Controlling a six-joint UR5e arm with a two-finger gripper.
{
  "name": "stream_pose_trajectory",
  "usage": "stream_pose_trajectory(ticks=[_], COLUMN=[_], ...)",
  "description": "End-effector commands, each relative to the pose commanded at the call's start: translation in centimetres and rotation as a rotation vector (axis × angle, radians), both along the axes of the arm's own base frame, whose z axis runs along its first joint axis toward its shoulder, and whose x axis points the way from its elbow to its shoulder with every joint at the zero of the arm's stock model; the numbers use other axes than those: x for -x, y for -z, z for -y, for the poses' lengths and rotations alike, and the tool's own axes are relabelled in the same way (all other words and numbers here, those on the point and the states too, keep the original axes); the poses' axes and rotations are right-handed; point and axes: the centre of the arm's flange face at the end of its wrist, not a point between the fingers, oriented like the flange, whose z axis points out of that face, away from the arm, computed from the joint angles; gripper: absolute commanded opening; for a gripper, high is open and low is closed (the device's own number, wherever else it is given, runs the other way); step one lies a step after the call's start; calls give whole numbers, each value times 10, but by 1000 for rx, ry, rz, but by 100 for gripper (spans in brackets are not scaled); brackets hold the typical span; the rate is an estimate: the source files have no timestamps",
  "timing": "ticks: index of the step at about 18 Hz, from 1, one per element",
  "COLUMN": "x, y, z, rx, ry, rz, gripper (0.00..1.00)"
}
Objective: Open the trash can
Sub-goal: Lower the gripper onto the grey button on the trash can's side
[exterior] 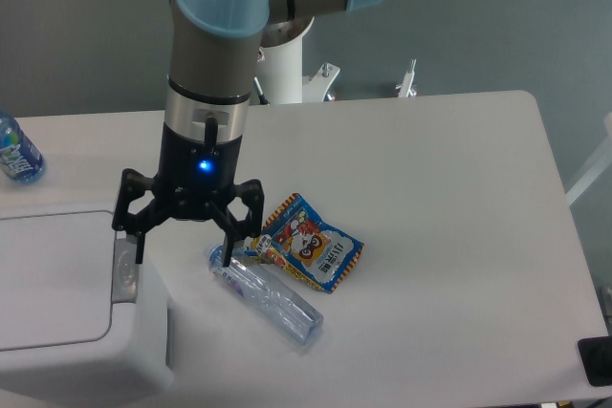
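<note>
Gripper [184, 255] spread wide, both fingers apart and holding nothing, pointing down with a blue light glowing on its body. Hanging just right of the trash can [67, 303], one fingertip [140, 253] over the grey push-button strip [124, 269], though whether touching it cannot be told; the other fingertip over the near end of the crushed clear bottle [266, 295]. Trash can itself filling the lower left corner of the view, white, rounded at the corners, flat lid [53, 279] down and shut, the grey strip set along its right rim. Lying flat just right of the trash can on the white table [449, 236], the crushed clear bottle, angled away toward the lower right. Beyond it from the trash can, a colourful snack packet [311, 244], its left edge touching or overlapping the bottle's upper end. Behind the trash can, at the far left edge of the view, a blue-labelled bottle [17, 152], partly cut off.
</note>
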Motion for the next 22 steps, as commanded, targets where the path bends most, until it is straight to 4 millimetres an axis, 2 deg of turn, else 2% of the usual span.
stream_pose_trajectory(ticks=[22], x=[-2], y=[21], z=[-9], rx=[27], ry=[10], rz=[20], gripper=[100])
